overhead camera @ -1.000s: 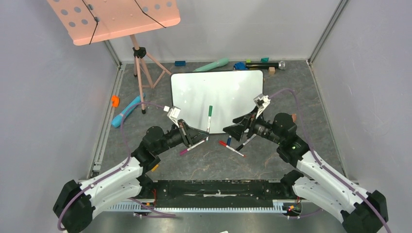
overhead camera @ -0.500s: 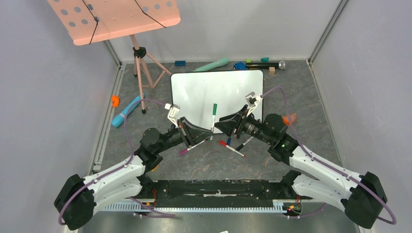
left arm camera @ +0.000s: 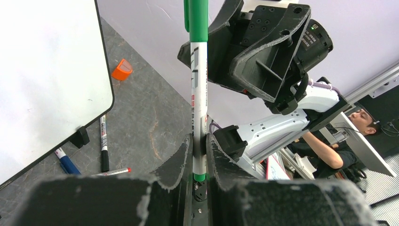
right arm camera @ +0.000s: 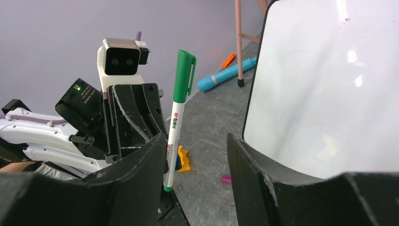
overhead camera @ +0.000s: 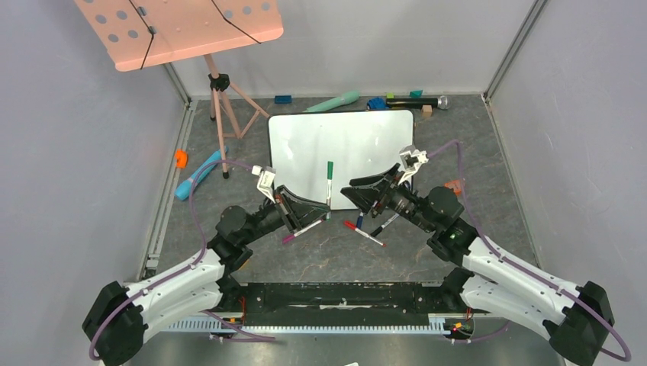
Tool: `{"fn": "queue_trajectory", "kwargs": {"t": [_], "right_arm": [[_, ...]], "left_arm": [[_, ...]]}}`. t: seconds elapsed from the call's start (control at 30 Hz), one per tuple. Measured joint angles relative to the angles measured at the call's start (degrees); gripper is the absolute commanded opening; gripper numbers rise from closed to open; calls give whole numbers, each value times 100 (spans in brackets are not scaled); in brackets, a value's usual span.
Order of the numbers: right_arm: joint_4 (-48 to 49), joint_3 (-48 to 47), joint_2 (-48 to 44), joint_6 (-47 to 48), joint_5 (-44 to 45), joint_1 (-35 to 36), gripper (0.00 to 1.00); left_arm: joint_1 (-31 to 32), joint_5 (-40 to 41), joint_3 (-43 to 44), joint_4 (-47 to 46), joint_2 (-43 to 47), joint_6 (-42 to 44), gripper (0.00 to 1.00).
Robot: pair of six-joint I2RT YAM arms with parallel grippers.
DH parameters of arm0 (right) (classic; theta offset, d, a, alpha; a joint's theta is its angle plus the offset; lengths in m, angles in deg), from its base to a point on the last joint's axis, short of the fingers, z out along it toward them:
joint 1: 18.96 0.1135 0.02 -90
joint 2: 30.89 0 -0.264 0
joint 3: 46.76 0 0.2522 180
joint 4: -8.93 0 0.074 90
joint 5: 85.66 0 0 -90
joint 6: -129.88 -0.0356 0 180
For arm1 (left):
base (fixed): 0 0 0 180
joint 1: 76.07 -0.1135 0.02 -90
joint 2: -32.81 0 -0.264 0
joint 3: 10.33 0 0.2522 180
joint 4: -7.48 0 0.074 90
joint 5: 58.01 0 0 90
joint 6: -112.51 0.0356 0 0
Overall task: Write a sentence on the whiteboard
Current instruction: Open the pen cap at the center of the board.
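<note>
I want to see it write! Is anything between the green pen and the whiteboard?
Nothing visible lies on the whiteboard. But the green pen, held by the left gripper, has its cap on, covering the tip.

Bright, even light; glare spots on whiteboard.

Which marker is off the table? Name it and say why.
The green marker, clamped upright in the left end effector. The purple marker, red marker, blue marker and black marker lie flat on the table.
</note>
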Motion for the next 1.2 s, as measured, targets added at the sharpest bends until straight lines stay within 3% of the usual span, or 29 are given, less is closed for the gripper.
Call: {"fn": "queue_trajectory", "kwargs": {"t": [0.3,0.33,0.43,0.53,0.6,0.67,0.73,0.87,1.2], "right_arm": [[129,-164,667,15,-358,234,47],[129,-175,704,17,-374,262,43],[140,-243,807,35,-444,332,17],[118,-282,826,50,-448,343,5],[103,-315,824,48,-446,352,0],[39,-348,820,50,-448,363,0],[-144,-431,820,153,-439,363,0],[-752,-686,809,466,-363,363,0],[-2599,-1158,872,1646,-883,297,0]], "left_arm": [[0,-149,0,-70,-238,-4,2],[0,-181,0,-85,-291,-17,2],[15,-234,0,-146,-407,-76,2],[17,-319,0,-227,-452,-94,3],[20,-330,0,-258,-466,-94,29],[22,-334,0,-271,-466,-94,71],[22,-308,0,-275,-492,-125,84],[26,-129,-72,-243,-415,-177,86],[26,560,-127,643,332,-170,77]]}}
